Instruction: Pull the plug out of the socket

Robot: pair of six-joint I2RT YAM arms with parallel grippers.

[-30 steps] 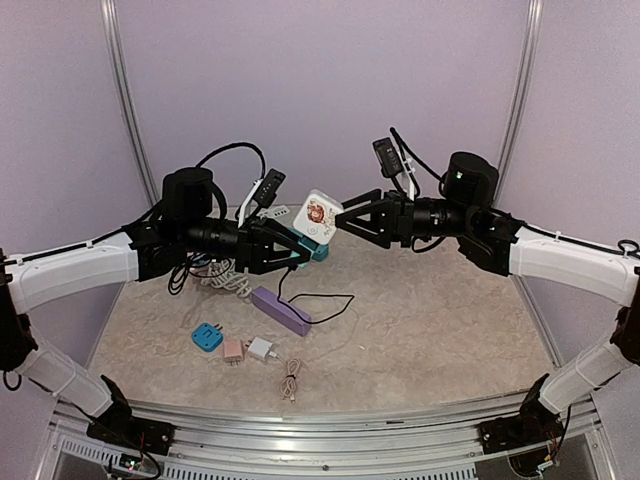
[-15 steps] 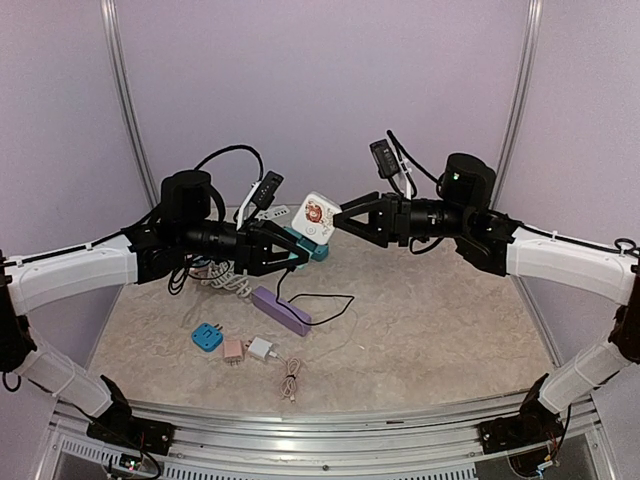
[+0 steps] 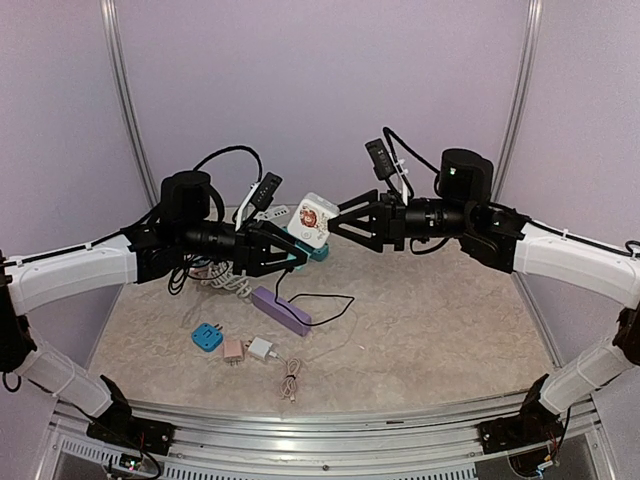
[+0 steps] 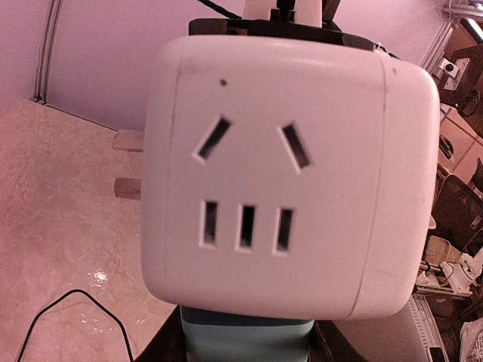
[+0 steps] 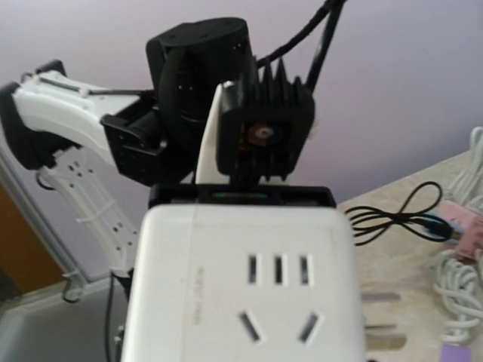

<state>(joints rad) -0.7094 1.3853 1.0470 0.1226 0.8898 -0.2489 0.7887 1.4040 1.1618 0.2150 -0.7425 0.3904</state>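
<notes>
Lying nearest on the table (image 3: 430, 330): a bundled pale cable (image 3: 280, 310). Raised behind it, left claw (image 3: 295, 255) clenched on the teal plug (image 4: 249, 339), seated in the white cube socket (image 3: 313, 217). Right claw (image 3: 338, 217) closed on that cube.

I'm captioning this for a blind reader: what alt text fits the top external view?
The left tool holds a teal plastic plug seated in a white cube socket raised above a beige table, while the right tool grips its other side. A purple power strip and small adapters lie below.
</notes>
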